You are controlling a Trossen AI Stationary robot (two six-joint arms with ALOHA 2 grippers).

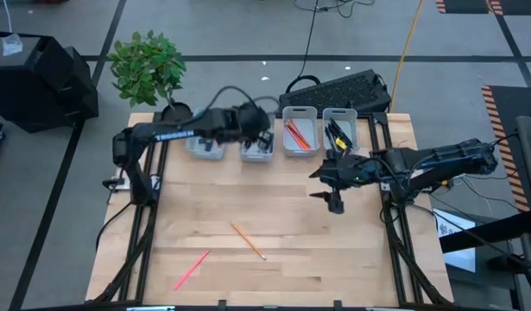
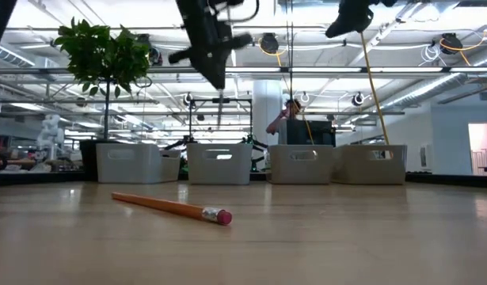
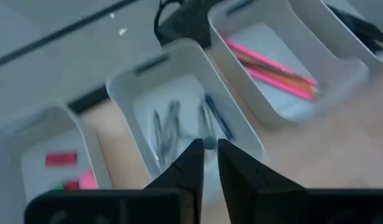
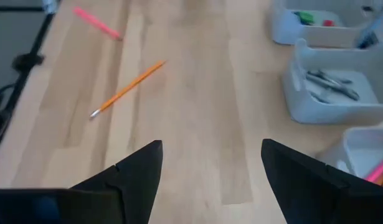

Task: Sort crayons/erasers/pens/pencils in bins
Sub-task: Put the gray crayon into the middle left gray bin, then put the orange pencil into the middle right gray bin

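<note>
Near the table's front half, well apart from the bins: an orange pencil with a pink rubber tip, long axis diagonal across the planks, and a pink stick lying on the opposite diagonal closer to the front left corner. Both flat on the wood, not touching.

Along the back edge, four pale bins in a row, long sides running front to back. From the left: erasers, red, pink and green blocks, in the first; grey pens plus a blue one in the second; pink and orange sticks in the third; dark sticks in the fourth.

Above the second bin, hanging over its near rim: left gripper, fingers nearly closed with only a narrow slit between them, a grey pen held. White lettering along the left arm, too small to read.

Off to the right, in front of the fourth bin and raised above the wood: right gripper, fingers spread wide, empty.

Beyond the back left corner, a leafy potted plant; behind the bins, a black case with a handle.
</note>
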